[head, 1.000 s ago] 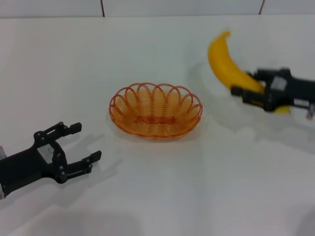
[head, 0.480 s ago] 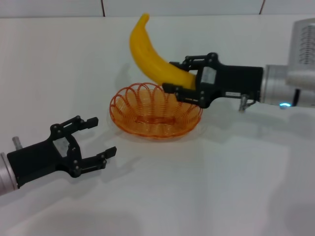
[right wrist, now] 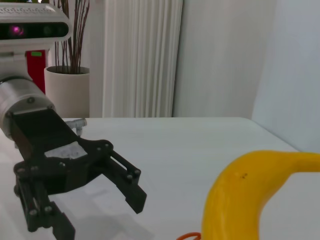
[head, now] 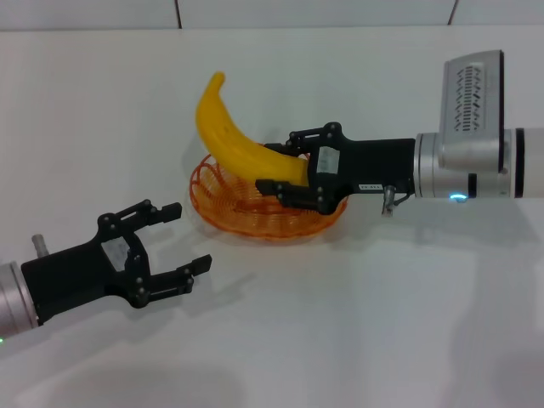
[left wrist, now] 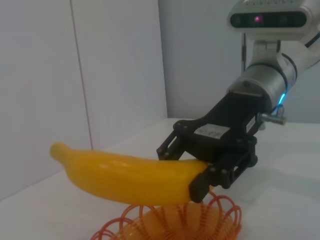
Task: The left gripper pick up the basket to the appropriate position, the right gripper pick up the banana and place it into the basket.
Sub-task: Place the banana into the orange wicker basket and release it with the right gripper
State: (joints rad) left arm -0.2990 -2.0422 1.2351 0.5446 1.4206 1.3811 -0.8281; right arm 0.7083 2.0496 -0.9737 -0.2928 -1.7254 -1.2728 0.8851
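Two grippers are in view, one loaded and one empty. The right gripper [head: 293,174] has its fingers clamped on the blunt end of the banana [head: 231,138], and the fruit now hangs directly above the basket [head: 223,212], tip angled up and away towards the robot's left. Half a second ago the banana stood higher and further right over the rim; a second ago it was well off to the right of the basket, so the carry has come in and down. In the left wrist view the banana [left wrist: 130,177] sits just above the scalloped rim of the basket [left wrist: 225,220], apparently not yet touching it.

The left gripper [head: 174,246] has crept forward across the desk [head: 357,323] over the same interval and now waits near the basket's left side, fingers spread and holding nothing. The basket rests on the desk in the same spot throughout.

Judgement: the basket step looks finished or skipped, and the placing step is close to release; a short lowering and opening would remain.

Markings: a white sticker and a long white label show on the right gripper [left wrist: 210,150], and a white sticker on the left gripper [right wrist: 80,175]; the print on each cannot be read.
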